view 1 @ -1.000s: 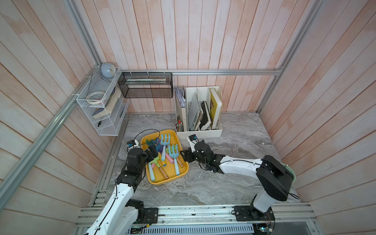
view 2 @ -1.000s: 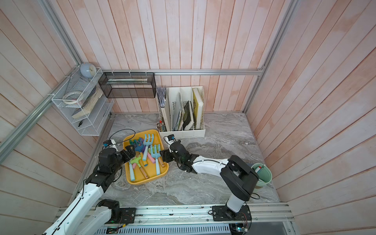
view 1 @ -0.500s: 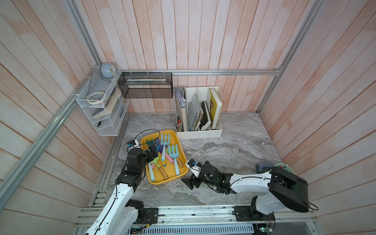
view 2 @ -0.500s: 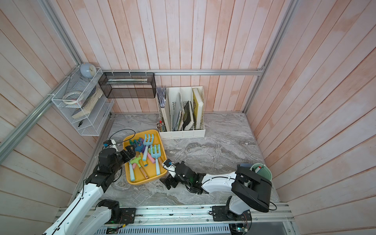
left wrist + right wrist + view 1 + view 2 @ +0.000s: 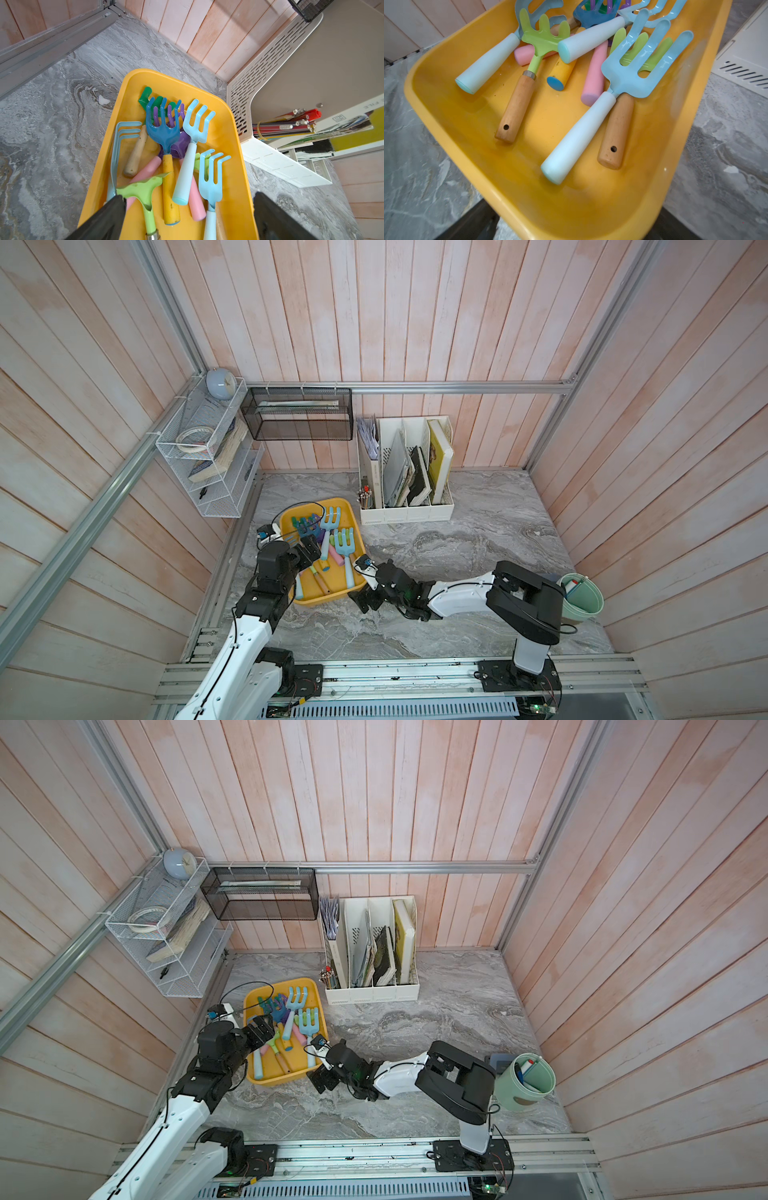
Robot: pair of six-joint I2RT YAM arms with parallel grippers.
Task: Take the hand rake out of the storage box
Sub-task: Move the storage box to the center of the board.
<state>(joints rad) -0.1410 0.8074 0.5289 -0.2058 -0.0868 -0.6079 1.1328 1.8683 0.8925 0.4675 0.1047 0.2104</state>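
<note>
High on the left wall hangs a white wire shelf [image 5: 208,472] with a round grey clock [image 5: 221,383] on top, and beside it a black mesh basket [image 5: 297,418]; only the top views take these in whole. Below them the left hand [image 5: 308,547] reaches over the near end of the storage box [image 5: 324,600], a shallow yellow plastic tray with rounded corners on the grey marbled desk [image 5: 457,539]. From above, that arm's black wrist covers part of the box's left side. The left wrist camera shows the hand's two dark fingers [image 5: 108,218] spread wide, clamping nothing, above the hand rakes [image 5: 182,158], which all lie inside the box in a crossed heap. That view picks out a dark blue rake [image 5: 162,128] on a yellow handle, a purple one under it, and a banded bundle of pencils [image 5: 284,126] beside the slotted white file organiser [image 5: 259,68].

The right hand [image 5: 365,599] sits low at the box's near right corner. Its wrist camera shows its fingers wide apart, with the box's sloping end wall [image 5: 591,197] ahead; whether they touch it I can't tell. Only here do the wooden handles [image 5: 517,108] show their drilled holes, next to a glossy pale blue rake [image 5: 643,66] on a smooth white handle. Far right stands a mint green bucket [image 5: 582,605].
</note>
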